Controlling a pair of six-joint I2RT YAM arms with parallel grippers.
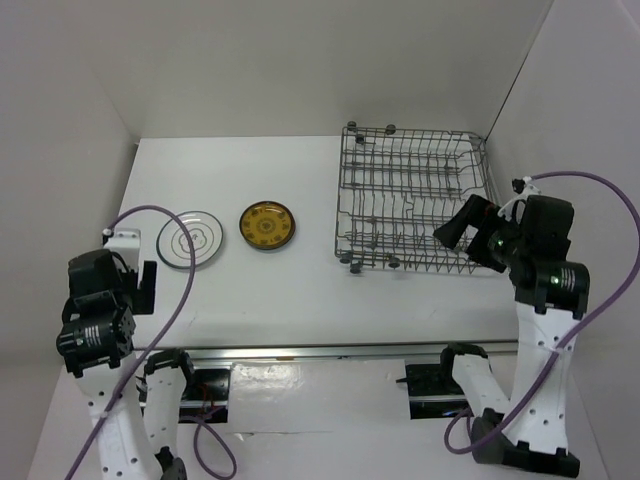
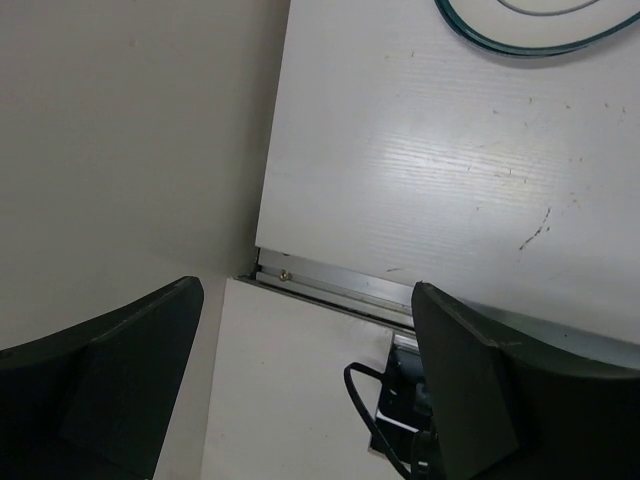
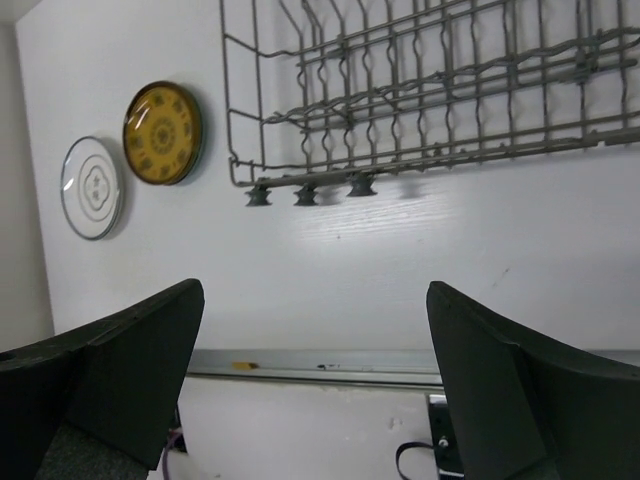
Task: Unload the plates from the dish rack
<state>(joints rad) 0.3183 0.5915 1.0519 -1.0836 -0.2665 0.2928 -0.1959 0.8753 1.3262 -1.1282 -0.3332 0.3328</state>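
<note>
I see the dish rack [image 1: 415, 200] on the tabletop [image 1: 300, 290], with two plates lying flat to its left. The amber-yellow plate [image 1: 267, 225] is near the rack, and the white plate with grey lines [image 1: 190, 240] sits just beyond it, farther from the rack. My right end effector [image 1: 470, 238] hangs over the rack's near right corner, fingers spread wide, holding nothing. My left end effector [image 1: 148, 288], well left of the rack, is spread just as wide and is also empty.

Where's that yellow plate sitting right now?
In the top view, the amber-yellow plate lies flat on the table, left of centre, between the white plate on its left and the dish rack on its right.
</note>
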